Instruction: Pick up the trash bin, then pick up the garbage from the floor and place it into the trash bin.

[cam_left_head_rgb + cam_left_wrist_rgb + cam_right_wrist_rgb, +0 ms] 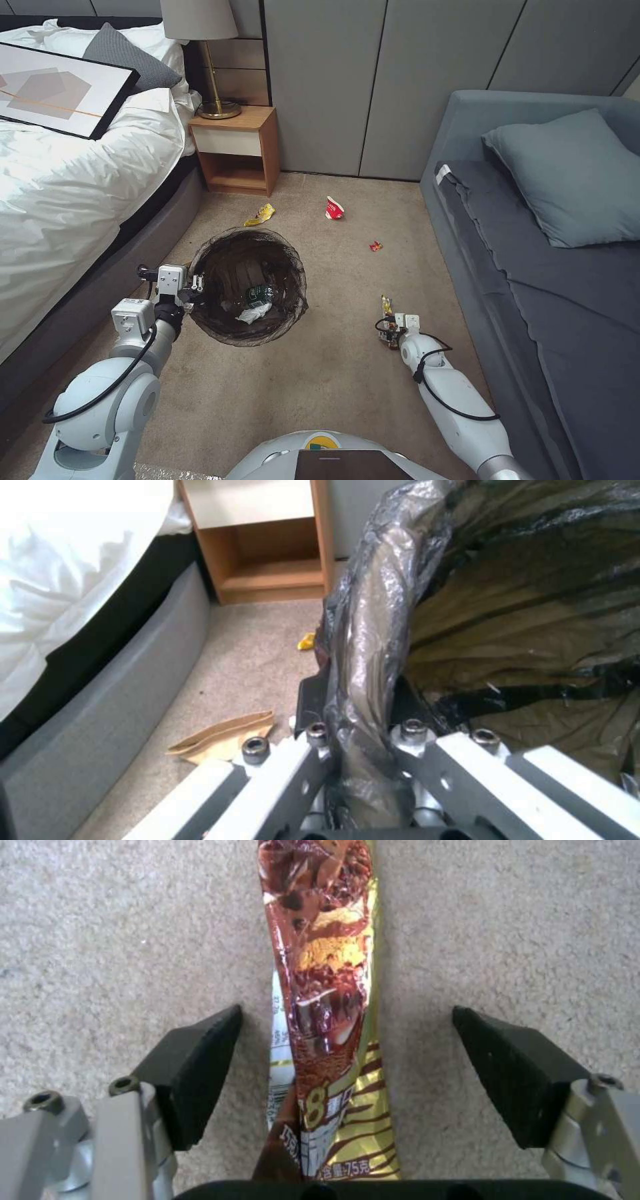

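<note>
The left pincer (pixel 193 288) is clenched on the rim of the trash bin (pixel 248 285), one finger outside the wall and one inside, pinching the dark bag folded over the edge. In the left wrist view the bagged rim (pixel 373 645) runs straight between the pincer's fingers (pixel 313 700). The bin sits beside the bed (pixel 73 187), mouth up, and inside it lie a small clear plastic bottle (pixel 260 293) and a piece of crumpled white paper (pixel 253 313).

The right pincer (pixel 392 327) is low over the floor (pixel 333 373), near the grey sofa (pixel 533 280), and it is released — its two black pads (pixel 200 1065) stand wide apart on either side of a long brown-and-gold striped snack wrapper (pixel 327 1030), which lies flat on the carpet between them, touched by neither pad. In the head view that wrapper (pixel 386 305) shows just ahead of the pincer.

More litter rests farther off: a yellow wrapper (pixel 260 215) just beyond the bin, a red-and-white paper cup toward the wall, and a small red scrap (pixel 376 246) between that and the sofa. A flattened brown paper bag (pixel 223 735) lies on the carpet by the bed base, close to the left pincer. A wooden nightstand (pixel 237 150) with a lamp (pixel 207 60) stands in the corner.
</note>
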`<state>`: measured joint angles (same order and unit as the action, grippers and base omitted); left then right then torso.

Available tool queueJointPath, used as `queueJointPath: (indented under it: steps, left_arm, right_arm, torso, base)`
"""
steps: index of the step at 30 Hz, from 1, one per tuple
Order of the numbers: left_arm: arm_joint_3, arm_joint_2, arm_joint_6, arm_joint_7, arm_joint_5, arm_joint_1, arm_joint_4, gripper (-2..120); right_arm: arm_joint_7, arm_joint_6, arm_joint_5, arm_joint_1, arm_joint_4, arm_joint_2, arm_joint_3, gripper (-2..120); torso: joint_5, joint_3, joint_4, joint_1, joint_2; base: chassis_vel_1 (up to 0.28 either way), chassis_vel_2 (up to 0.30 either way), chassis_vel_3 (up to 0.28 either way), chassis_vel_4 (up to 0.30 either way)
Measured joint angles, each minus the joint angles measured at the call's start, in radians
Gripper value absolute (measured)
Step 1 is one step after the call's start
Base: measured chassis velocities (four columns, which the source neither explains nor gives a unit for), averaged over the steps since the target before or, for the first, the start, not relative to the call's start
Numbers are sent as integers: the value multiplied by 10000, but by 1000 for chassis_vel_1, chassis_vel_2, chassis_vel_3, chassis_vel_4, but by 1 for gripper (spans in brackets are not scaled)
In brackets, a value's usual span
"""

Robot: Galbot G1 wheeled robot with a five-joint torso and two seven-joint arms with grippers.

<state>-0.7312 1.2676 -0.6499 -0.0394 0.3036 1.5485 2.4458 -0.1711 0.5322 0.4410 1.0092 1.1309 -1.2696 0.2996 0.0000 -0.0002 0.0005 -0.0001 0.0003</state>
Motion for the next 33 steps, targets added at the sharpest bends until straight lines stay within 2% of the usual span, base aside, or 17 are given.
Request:
queueJointPath:
  steps: [8, 11, 17, 19, 20, 21, 22, 24, 25, 29, 33]
  left_arm:
    - [40, 9, 0, 7, 12, -89, -33, 0]
    - [40, -28, -8, 15, 25, -96, -35, 0]
    - [20, -67, -24, 16, 47, -122, -40, 0]
    - [16, -65, -28, 16, 48, -124, -42, 0]
    - [16, -65, -28, 16, 48, -124, -42, 0]
    - [21, -59, -29, 18, 48, -119, -42, 0]
    - [27, -53, -29, 18, 48, -116, -42, 0]
    - [28, -50, -29, 17, 47, -115, -42, 0]
    - [30, -49, -29, 17, 43, -121, -46, 0]
    - [43, -41, -30, 16, 32, -131, -56, 0]
    - [44, -34, -34, 17, 22, -122, -59, 0]
  right_arm:
    - [20, -5, 6, 105, 122, 36, 33, 63]
    - [18, -5, 16, 172, 227, 92, 81, 53]
    - [-69, 62, 63, 245, 421, 179, 116, 41]
    - [-191, 133, 92, 337, 610, 299, 177, 33]
    - [-191, 133, 92, 337, 610, 299, 177, 33]
    - [-226, 160, 105, 400, 753, 346, 186, 30]
    - [-289, 230, 145, 452, 924, 391, 199, 25]
    - [-343, 275, 175, 506, 1077, 439, 223, 21]
    - [-442, 348, 214, 610, 1380, 528, 268, 14]
    - [-636, 531, 359, 845, 2082, 757, 349, 0]
    - [-839, 686, 515, 1166, 2854, 1108, 488, 0]
  torso:
    - [6, -1, 2, -1, 0]
    - [12, 1, 3, 0, -2]
    - [16, 3, 4, 1, -3]
    - [-2, 5, -3, 1, -4]
    - [-2, 5, -3, 1, -4]
    - [1, 5, -11, 2, -5]
    - [6, 6, -8, 2, -5]
    - [2, 6, -12, 2, -5]
    - [-10, 6, -16, 2, -5]
    - [0, 4, -8, 2, -5]
    - [2, 3, -8, 2, -4]
  base:
    - [0, 0, 0, 0]
    - [0, 0, 0, 0]
    - [0, 0, 0, 0]
    - [0, 0, 0, 0]
    - [0, 0, 0, 0]
    - [0, 0, 0, 0]
    - [0, 0, 0, 0]
    - [0, 0, 0, 0]
    - [0, 0, 0, 0]
    - [0, 0, 0, 0]
    - [0, 0, 0, 0]
